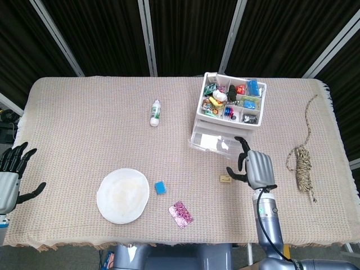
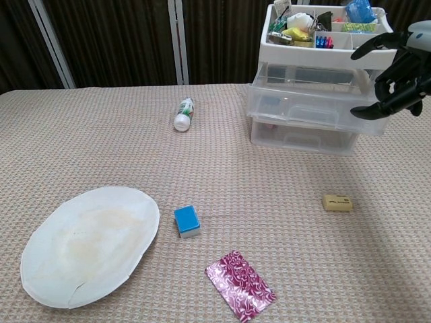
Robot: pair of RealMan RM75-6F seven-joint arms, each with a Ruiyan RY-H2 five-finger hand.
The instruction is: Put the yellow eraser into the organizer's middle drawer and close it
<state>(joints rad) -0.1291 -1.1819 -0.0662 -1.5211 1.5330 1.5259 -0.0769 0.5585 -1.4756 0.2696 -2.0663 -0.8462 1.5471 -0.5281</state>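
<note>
Head view: high, looking steeply down on whole table (image 1: 84, 112). Chest view: low, near, facing forward. Shared: organizer (image 1: 228, 115) (image 2: 316, 101), plate (image 1: 122, 195) (image 2: 87, 242).
</note>
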